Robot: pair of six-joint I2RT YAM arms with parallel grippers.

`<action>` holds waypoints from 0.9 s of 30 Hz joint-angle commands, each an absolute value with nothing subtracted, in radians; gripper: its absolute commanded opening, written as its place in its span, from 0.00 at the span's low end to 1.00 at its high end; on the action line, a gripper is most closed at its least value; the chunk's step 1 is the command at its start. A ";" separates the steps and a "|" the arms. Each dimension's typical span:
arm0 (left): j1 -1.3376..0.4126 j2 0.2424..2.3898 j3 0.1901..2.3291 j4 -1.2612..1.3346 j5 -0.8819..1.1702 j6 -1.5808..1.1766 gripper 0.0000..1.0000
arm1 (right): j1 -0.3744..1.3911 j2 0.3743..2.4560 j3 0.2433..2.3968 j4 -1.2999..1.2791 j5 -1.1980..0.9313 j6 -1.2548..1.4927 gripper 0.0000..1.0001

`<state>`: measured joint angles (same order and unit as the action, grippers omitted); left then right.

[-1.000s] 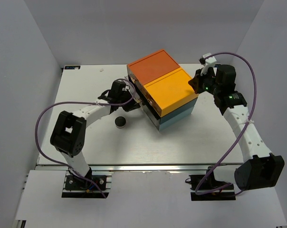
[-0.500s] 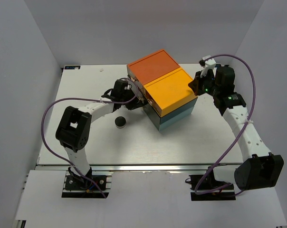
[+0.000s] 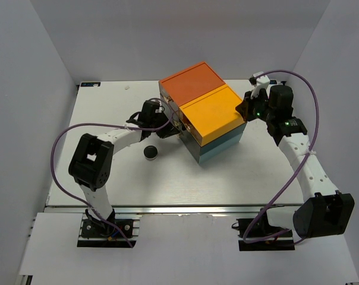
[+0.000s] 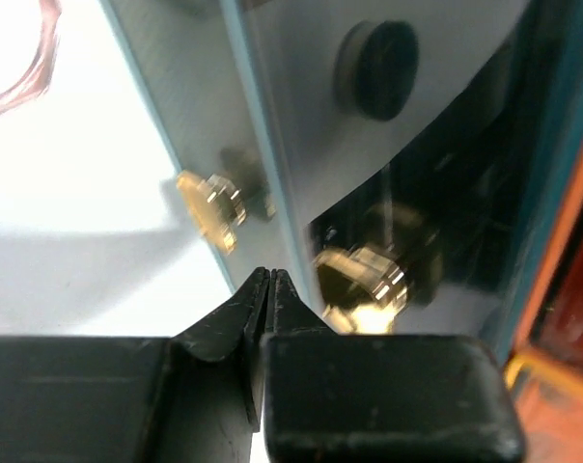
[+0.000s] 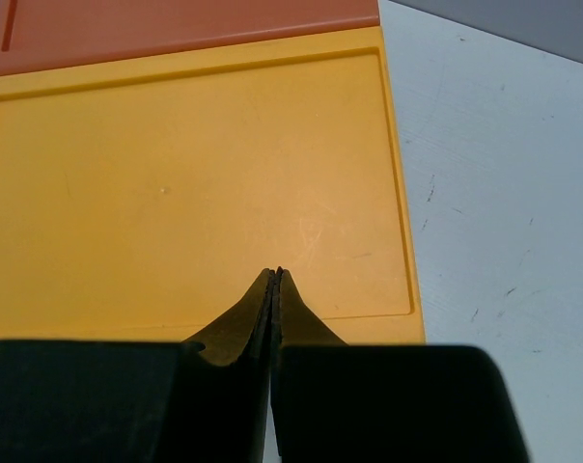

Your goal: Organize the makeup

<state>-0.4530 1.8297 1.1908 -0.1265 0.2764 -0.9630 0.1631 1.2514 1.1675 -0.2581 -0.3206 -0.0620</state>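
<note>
Left gripper [image 4: 270, 277] now closer in on drawer box [image 3: 212, 116]; jaws together, empty, gold knob [image 4: 369, 275] just right of tips. Right gripper [image 5: 275, 275] closed, empty. Knob grab pending.

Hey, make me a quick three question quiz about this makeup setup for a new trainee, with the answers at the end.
1. True or false: the right gripper is shut on a piece of makeup.
2. What colour is the part of the drawer box under the right gripper's tips? A. orange B. yellow C. teal
3. Which makeup item lies on the table near the left gripper?
Key: 1. False: it is shut, with nothing between its fingers. 2. B. 3. The round black compact.
</note>
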 commanded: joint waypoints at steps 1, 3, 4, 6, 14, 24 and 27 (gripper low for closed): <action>-0.446 1.734 1.134 -0.098 0.247 -0.956 0.15 | 0.156 1.221 1.158 -0.224 -0.341 -0.064 0.00; -0.440 1.726 1.103 -0.083 0.253 -0.969 0.33 | 0.158 1.221 1.155 -0.221 -0.345 -0.061 0.00; -0.439 1.727 1.103 -0.080 0.259 -0.968 0.36 | 0.158 1.221 1.154 -0.221 -0.348 -0.060 0.00; -0.439 1.744 1.123 -0.083 0.262 -0.960 0.40 | 0.156 1.224 1.155 -0.221 -0.348 -0.061 0.00; -0.439 1.828 1.184 -0.101 0.267 -0.933 0.50 | 0.155 1.223 1.157 -0.221 -0.347 -0.061 0.00; -0.436 1.910 1.206 -0.084 0.282 -0.930 0.47 | 0.147 1.219 1.152 -0.224 -0.347 -0.064 0.00; -0.436 1.927 1.221 -0.095 0.279 -0.920 0.41 | 0.147 1.221 1.154 -0.224 -0.348 -0.064 0.00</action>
<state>-0.4404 1.9251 1.1820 -0.0929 0.2852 -0.9436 0.1528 1.2495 1.1618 -0.2577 -0.3401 -0.0601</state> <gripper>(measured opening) 0.427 0.004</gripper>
